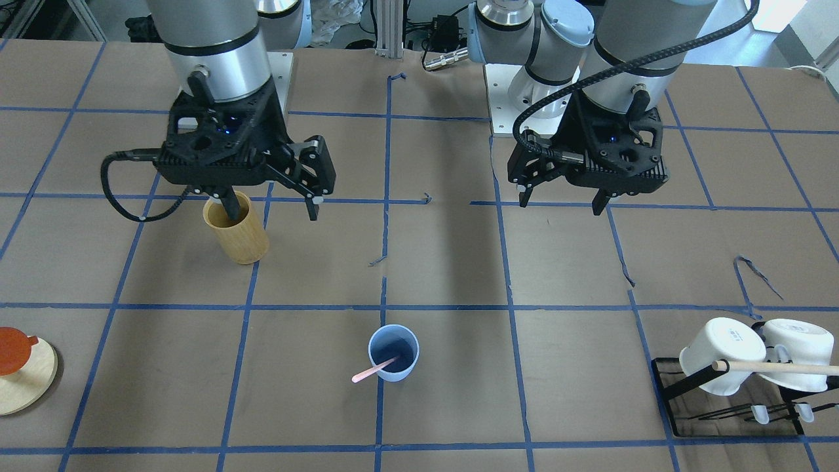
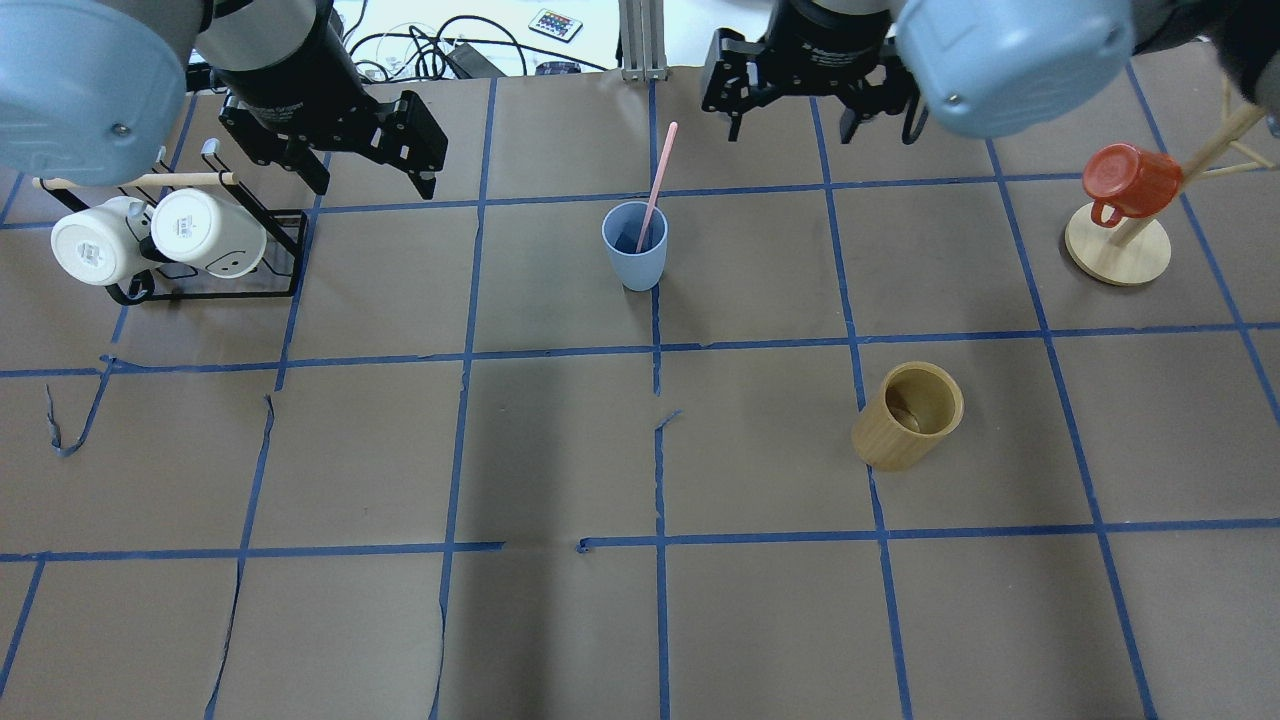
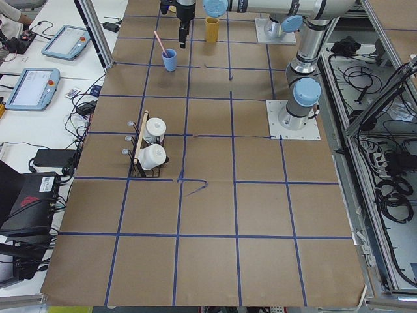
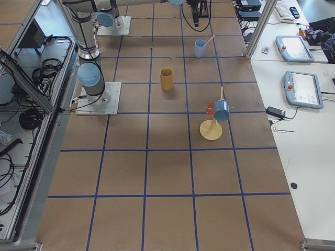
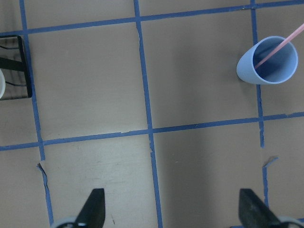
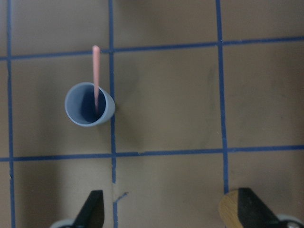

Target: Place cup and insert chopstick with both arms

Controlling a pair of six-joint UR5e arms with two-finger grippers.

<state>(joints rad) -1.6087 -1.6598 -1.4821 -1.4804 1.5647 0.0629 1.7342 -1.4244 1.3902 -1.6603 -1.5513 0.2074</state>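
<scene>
The light blue cup stands upright mid-table on a blue tape line, also seen in the overhead view. The pale pink chopstick leans inside it with its top sticking out over the rim. My left gripper hangs open and empty above the table, well away from the cup; its wrist view shows the cup at upper right. My right gripper is open and empty too, hanging high above the table; its wrist view shows the cup and the stick.
A tan bamboo cylinder stands on the right arm's side. A black rack with two white mugs and a long wooden dowel sits on the left arm's side. A red mug hangs on a wooden stand.
</scene>
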